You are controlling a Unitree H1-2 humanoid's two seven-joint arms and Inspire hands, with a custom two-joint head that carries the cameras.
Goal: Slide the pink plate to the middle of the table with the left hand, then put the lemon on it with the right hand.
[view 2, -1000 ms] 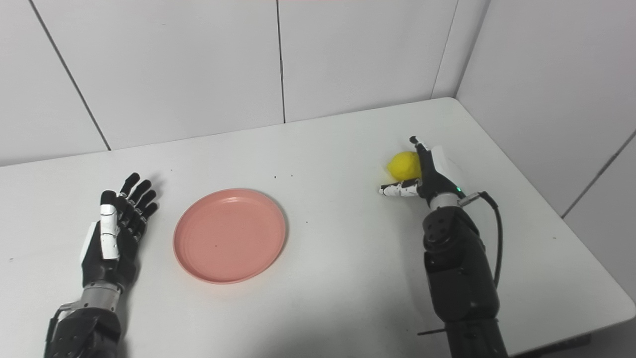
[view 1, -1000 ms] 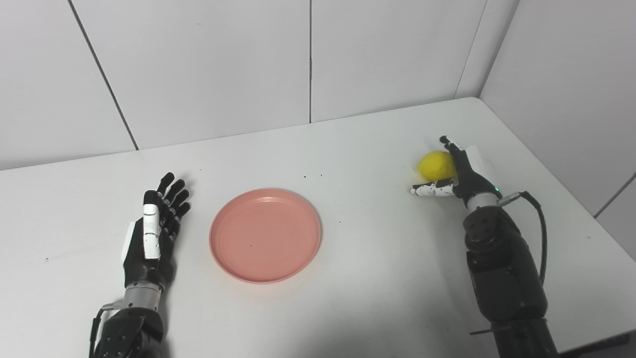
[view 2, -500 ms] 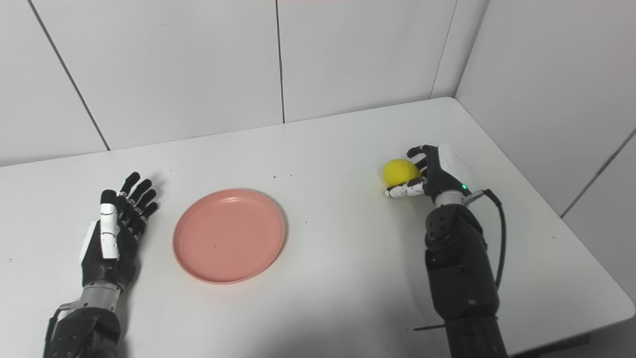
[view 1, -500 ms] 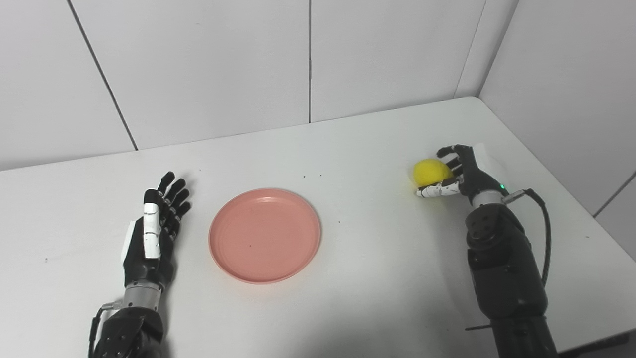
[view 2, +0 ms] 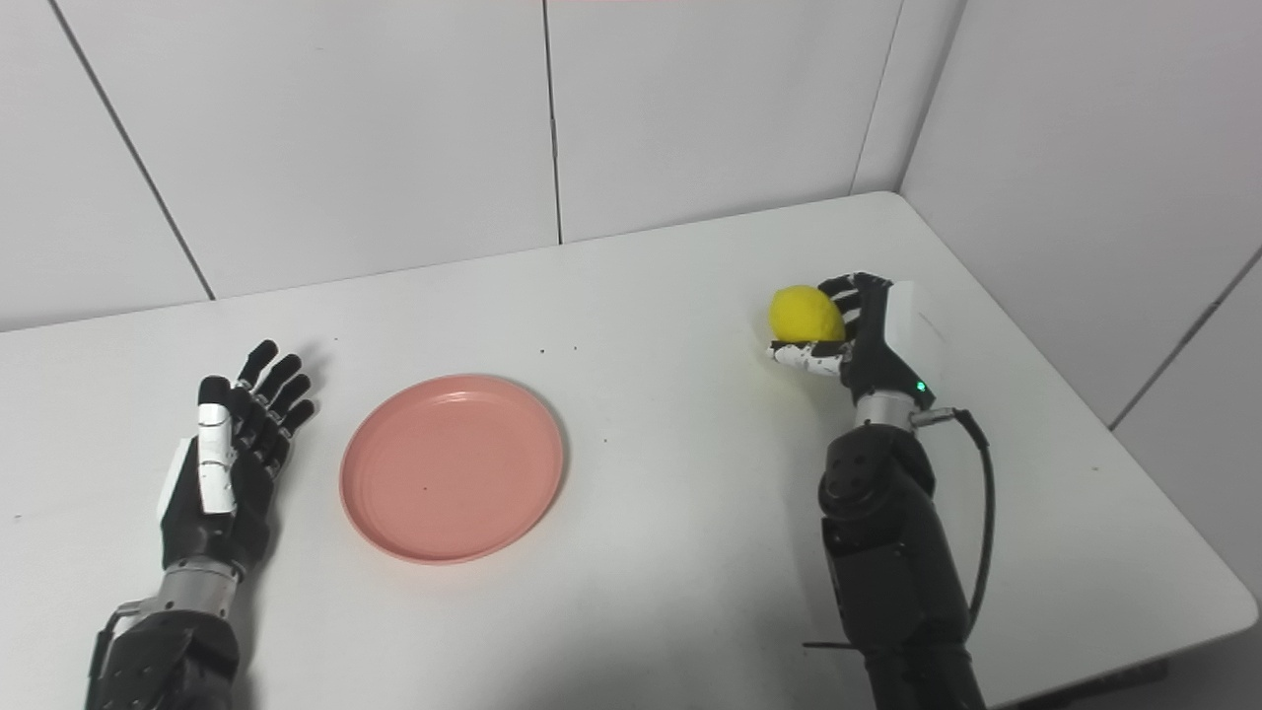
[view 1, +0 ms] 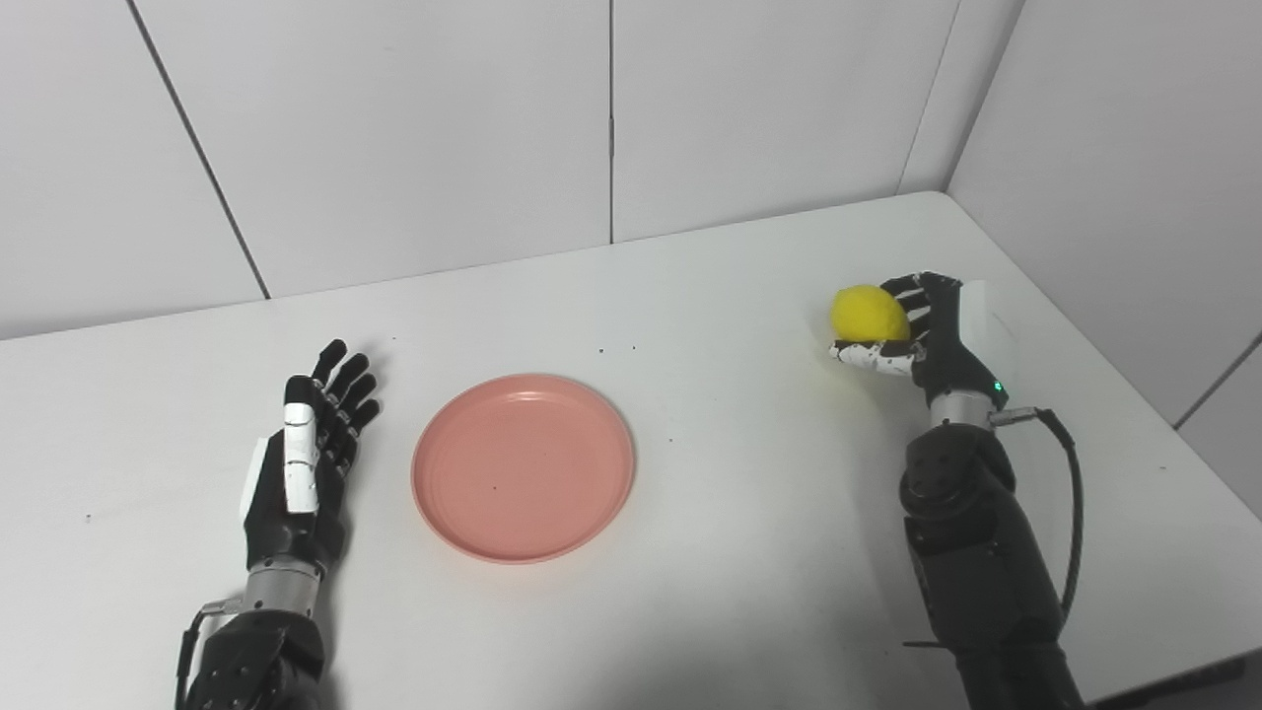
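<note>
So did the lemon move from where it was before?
Yes. The lemon went up off the table, held in the right robot hand; the pink plate stayed put.

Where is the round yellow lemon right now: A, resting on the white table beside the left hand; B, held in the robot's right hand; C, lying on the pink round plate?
B: the right hand has its fingers closed around the yellow lemon, off to the right of the empty pink round plate.

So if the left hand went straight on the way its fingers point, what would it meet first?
Probably nothing on the table: the left hand points up and slightly right, passing beside the plate, toward the back wall.
</note>
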